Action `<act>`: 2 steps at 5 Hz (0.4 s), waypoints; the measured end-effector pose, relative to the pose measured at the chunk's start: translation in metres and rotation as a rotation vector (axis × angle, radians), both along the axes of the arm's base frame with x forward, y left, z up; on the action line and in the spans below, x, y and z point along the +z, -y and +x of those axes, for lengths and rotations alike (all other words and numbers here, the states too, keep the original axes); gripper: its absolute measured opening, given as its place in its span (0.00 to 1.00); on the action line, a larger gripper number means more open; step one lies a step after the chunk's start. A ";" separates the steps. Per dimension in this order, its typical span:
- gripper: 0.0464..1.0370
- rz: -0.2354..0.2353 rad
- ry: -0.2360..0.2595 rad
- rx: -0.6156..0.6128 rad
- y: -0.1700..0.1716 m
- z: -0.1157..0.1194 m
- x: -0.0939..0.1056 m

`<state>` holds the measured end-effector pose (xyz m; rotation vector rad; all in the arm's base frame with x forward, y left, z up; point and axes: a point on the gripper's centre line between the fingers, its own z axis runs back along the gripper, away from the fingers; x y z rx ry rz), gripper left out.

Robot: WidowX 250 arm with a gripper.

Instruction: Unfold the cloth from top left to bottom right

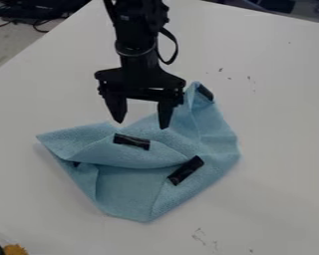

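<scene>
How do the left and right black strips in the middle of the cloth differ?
The left strip lies nearly level; the right strip slants steeply up rightward. The left strip is nearer the gripper than the right strip. Both are black, on the blue cloth.

Light-blue textured cloth (pixel 126 187), black tape strips on it; partly folded, rumpled, flap folded over middle, creased; lying flat-ish across centre and lower left of frame, one corner pointing left, another upward right of centre.
</scene>
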<state>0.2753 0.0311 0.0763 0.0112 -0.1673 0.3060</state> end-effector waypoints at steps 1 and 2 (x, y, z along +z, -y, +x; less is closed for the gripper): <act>0.97 -0.017 -0.031 0.008 -0.013 -0.001 -0.018; 0.97 -0.025 -0.065 -0.011 -0.017 -0.001 -0.030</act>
